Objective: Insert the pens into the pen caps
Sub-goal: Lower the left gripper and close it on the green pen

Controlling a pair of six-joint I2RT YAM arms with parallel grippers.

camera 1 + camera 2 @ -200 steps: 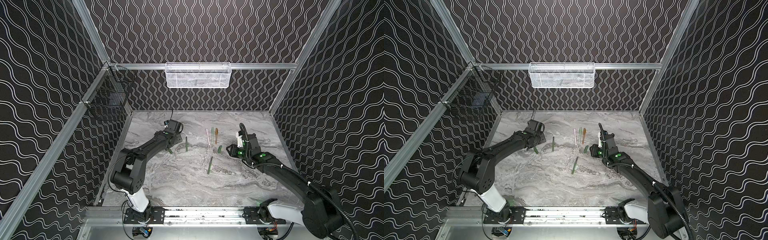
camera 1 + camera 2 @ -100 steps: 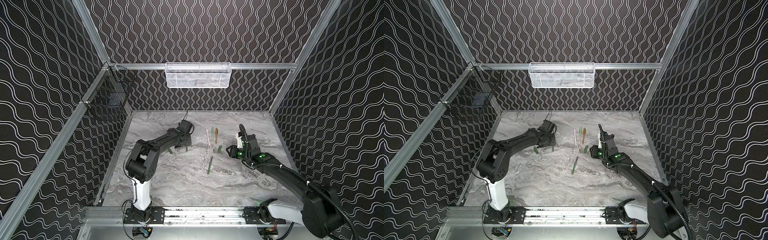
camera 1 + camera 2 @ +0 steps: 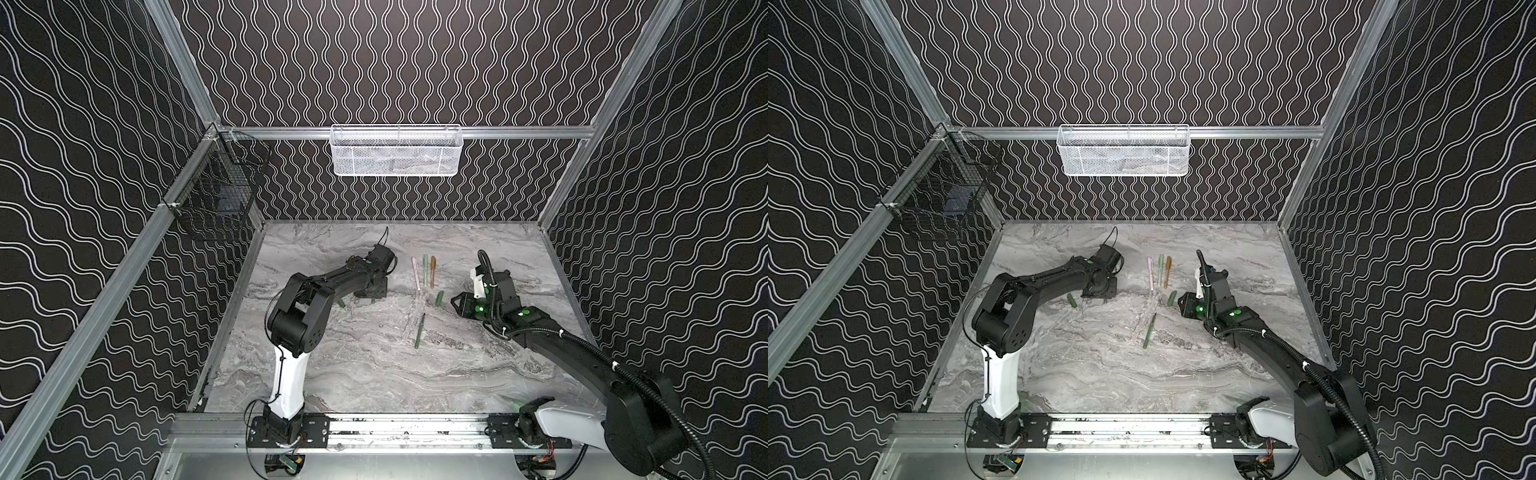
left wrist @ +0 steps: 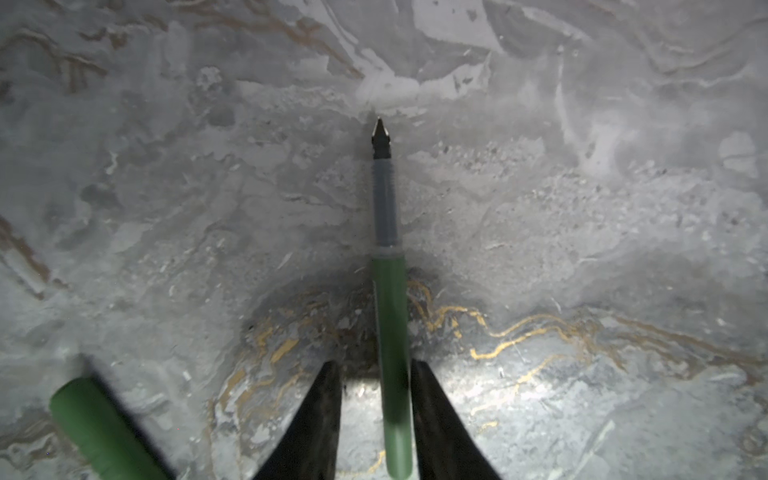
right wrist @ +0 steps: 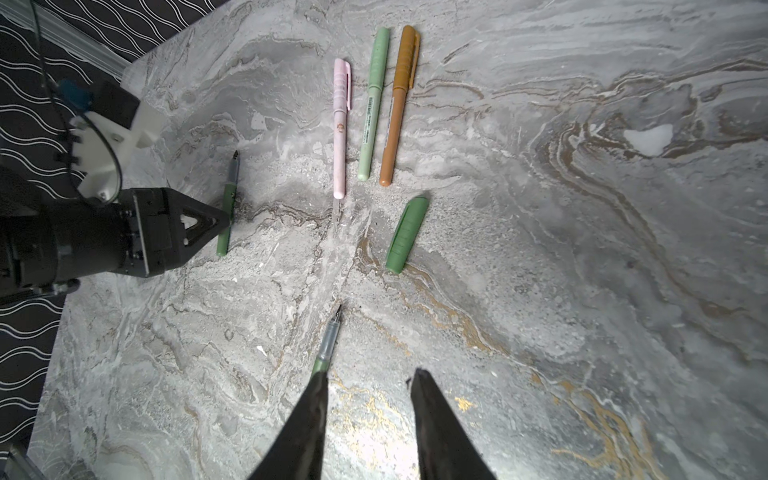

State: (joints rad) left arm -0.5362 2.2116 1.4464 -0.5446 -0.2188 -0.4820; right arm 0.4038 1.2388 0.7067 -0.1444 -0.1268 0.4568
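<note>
A dark green pen (image 4: 390, 332) lies uncapped on the table between the fingers of my left gripper (image 4: 372, 365). It touches one finger (image 4: 432, 415) and a gap shows on its other side. In both top views that gripper (image 3: 371, 297) is down at the table left of centre. A dark green cap (image 4: 104, 428) lies just beside it (image 3: 340, 302). My right gripper (image 5: 370, 374) is open and holds nothing. A second dark green pen (image 5: 328, 349) runs out from behind one of its fingers, and a second dark green cap (image 5: 407, 235) lies beyond.
A pink pen (image 5: 340, 124), a pale green pen (image 5: 374, 104) and an orange-brown pen (image 5: 399, 104) lie side by side with caps on, at the back middle (image 3: 425, 270). A white mesh basket (image 3: 395, 151) hangs on the back wall, a black wire basket (image 3: 216, 195) on the left wall.
My left arm has swung right, from near the left cap to over the dark green pen, and its fingers have drawn closer together. The right arm has hardly moved.
</note>
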